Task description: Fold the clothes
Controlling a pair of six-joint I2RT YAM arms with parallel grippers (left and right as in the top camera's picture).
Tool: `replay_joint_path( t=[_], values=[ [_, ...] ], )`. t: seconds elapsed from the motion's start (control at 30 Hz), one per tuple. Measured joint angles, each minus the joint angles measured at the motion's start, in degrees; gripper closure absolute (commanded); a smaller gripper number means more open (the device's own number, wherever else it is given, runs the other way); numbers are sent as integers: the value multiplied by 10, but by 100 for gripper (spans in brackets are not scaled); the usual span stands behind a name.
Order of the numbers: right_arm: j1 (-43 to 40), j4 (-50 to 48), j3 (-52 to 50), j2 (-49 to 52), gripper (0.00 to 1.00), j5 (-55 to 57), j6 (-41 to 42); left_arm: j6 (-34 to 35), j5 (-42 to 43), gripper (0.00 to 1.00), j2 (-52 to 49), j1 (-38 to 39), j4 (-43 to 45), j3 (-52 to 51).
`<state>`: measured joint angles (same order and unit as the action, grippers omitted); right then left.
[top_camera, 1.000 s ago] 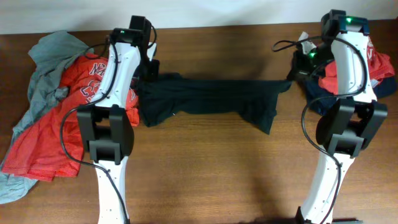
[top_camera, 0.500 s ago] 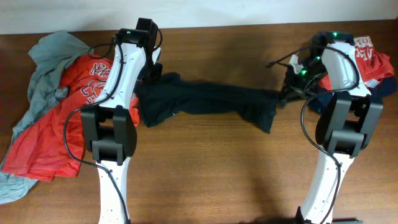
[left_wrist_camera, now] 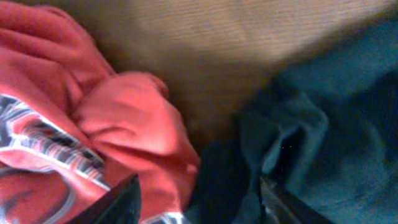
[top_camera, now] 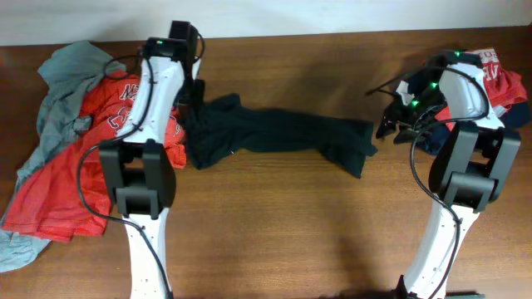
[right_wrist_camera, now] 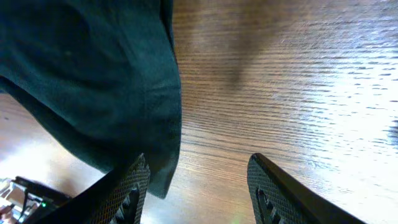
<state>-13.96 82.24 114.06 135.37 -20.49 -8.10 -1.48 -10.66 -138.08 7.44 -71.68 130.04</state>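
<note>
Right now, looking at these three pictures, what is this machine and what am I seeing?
Two robot arms stand at a wooden table, each ending in a two-finger gripper. One picture looks down from above; the other two come from cameras on the wrists. A dark shirt lies between the arms, a red shirt and grey cloth at the left, another pile at the right. The left gripper is open over the dark shirt's end; the right gripper is open above wood. Nothing is held.

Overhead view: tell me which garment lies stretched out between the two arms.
The dark teal garment, alone across the middle. The red shirt and grey garment are heaped at the left, another pile at the right.
</note>
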Motion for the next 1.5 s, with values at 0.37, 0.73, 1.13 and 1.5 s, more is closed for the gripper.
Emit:
replay_joint_path(
  t=[0.37,0.73,1.13,1.5],
  values=[
    [19,-31,-55,0,42,-31,0,17,38,30,51,-41,72,0],
    [71,-87,-116,-19,42,-58,10,17,44,30,90,-65,77,0],
    [101,-136,-131,-23,96,-52,49,21,45,1,91,-71,76,0],
    [27,-111,-102,-21,96,-29,68,21,45,1,91,-71,75,0]
  ],
)
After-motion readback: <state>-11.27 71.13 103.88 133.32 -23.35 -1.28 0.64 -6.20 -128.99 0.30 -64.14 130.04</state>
